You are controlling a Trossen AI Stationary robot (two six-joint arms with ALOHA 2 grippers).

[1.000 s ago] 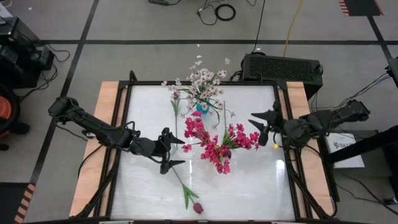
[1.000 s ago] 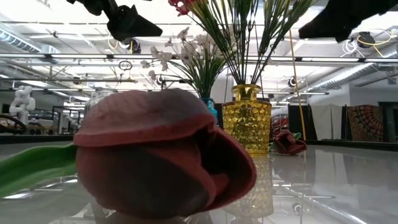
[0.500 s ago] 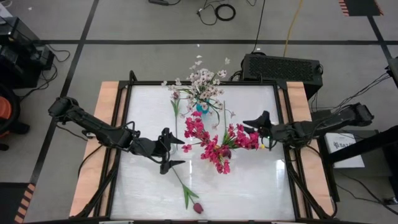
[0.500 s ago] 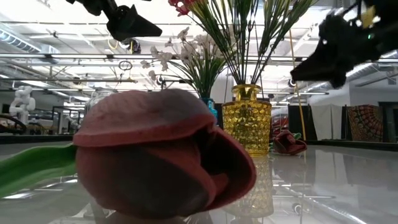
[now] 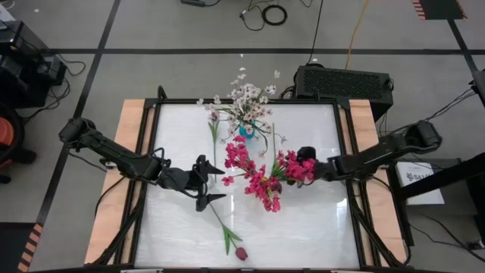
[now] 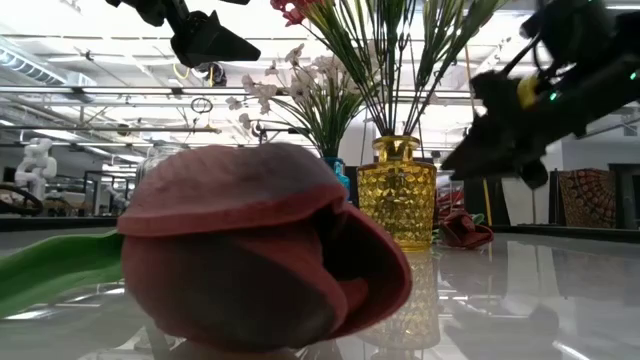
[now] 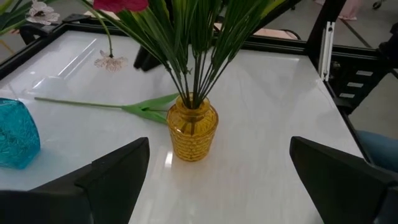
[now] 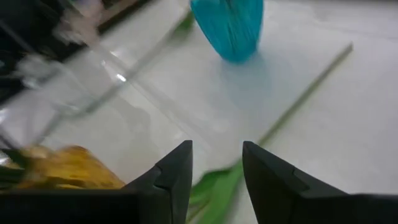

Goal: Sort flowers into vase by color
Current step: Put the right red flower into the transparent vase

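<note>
My right end effector [image 5: 301, 161] hangs low over the bench [image 5: 318, 220], right beside the magenta blooms [image 5: 258, 178] that stand in the yellow vase [image 7: 191, 130]; its fingers [image 8: 177, 171] stand a little apart with nothing between them. Through that wrist camera a green stem [image 8: 298, 102] lies on the bench just ahead of the fingertips, running toward the blue vase [image 8: 228, 25], and the yellow vase shows at the edge beside me. In the low view this end effector [image 6: 478, 150] sits beside the yellow vase [image 6: 397, 205], above a maroon tulip [image 6: 465, 228] lying on the bench behind it. My left end effector [image 5: 209, 184] hovers on the other side of the magenta bunch, fingers spread wide and empty, pointed at the yellow vase, near but not touching. The white-pink sprays [image 5: 248, 98] stand in the blue vase [image 5: 246, 130] toward the far edge of the bench. Another maroon tulip [image 5: 241, 253] lies near the front edge, its stem [image 5: 220, 220] running up toward my left end effector. One more stem [image 5: 213, 129] lies beside the blue vase.
</note>
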